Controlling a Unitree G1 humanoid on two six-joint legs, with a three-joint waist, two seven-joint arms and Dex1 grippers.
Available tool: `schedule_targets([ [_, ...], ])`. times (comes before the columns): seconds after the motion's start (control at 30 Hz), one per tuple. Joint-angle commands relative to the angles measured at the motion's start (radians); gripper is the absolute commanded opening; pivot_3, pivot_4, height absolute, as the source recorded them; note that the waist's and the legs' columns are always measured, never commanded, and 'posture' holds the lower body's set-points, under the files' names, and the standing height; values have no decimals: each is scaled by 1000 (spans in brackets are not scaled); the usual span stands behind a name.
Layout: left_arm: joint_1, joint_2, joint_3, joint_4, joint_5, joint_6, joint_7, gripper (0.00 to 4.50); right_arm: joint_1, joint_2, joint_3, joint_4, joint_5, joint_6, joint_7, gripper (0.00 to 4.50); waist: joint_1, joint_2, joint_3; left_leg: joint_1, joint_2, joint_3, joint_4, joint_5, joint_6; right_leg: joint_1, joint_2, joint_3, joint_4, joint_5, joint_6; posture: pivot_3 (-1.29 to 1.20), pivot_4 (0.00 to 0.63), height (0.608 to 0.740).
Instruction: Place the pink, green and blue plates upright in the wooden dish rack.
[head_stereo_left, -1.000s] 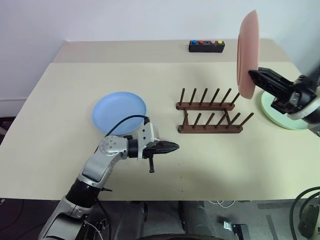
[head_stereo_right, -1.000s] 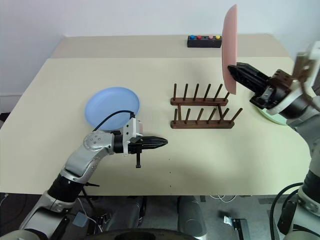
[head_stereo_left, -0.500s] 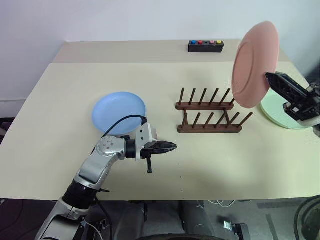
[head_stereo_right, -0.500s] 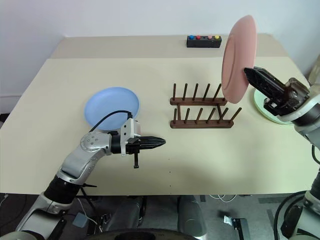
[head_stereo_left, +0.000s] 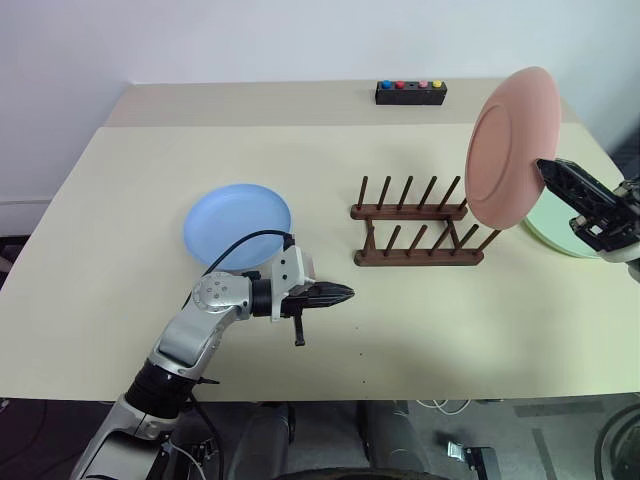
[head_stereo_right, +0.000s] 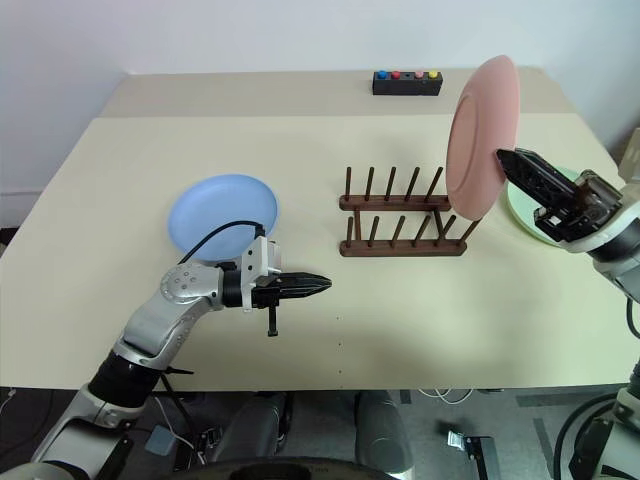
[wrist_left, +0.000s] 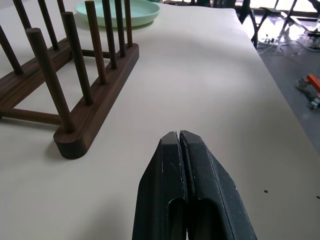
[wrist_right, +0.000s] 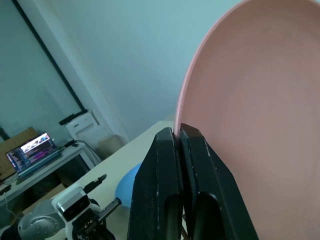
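Note:
My right gripper is shut on the rim of the pink plate. It holds the plate upright in the air, just above the right end of the wooden dish rack, which stands empty at mid-table. The green plate lies flat at the table's right edge, partly behind that gripper. Left of the rack, the blue plate lies flat. In front of the blue plate my left gripper hovers shut and empty, pointing toward the rack. In the left wrist view the rack's near end is ahead of the fingertips.
A small black box with coloured buttons sits at the table's far edge behind the rack. Bare tabletop stretches in front of the rack and toward the front edge.
The right gripper has carried the pink plate down and to the right and rolled it, so its face now shows instead of its edge. The left arm has not moved.

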Motion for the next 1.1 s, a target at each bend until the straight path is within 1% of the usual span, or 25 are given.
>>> schedule_targets([
  [0.03,-9,-2,10,-16,-7,-12,-4,0,-7,-28,-28,7,5,-5,27,21,0,0,0,0,0,0,0,0,0,0,0,0,0,0,0,0,150,740],
  [0.53,-9,1,11,-12,-2,-20,-4,0,-78,-59,37,152,-71,5,104,21,0,0,0,0,0,0,0,0,0,0,0,0,0,0,0,0,150,740],
  [0.87,6,6,15,-29,-2,-14,10,0,-99,-51,55,178,-100,27,113,21,0,0,0,0,0,0,0,0,0,0,0,0,0,0,0,0,150,740],
  [0.9,7,7,16,-31,-3,-13,11,0,-100,-49,54,178,-102,29,109,578,0,0,0,0,0,0,0,0,0,0,0,0,0,0,0,0,150,740],
  [0.93,6,7,16,-32,-3,-13,12,0,-100,-47,53,177,-104,30,106,788,0,0,0,0,0,0,0,0,0,0,0,0,0,0,0,0,150,740],
  [0.97,6,7,16,-33,-3,-12,12,0,-100,-46,52,176,-105,31,105,1168,0,0,0,0,0,0,0,0,0,0,0,0,0,0,0,0,150,740],
  [1.1,4,8,14,-40,-4,-6,15,0,-89,-41,30,162,-115,18,86,2986,0,0,0,0,0,0,0,0,0,0,0,0,0,0,0,0,150,740],
])
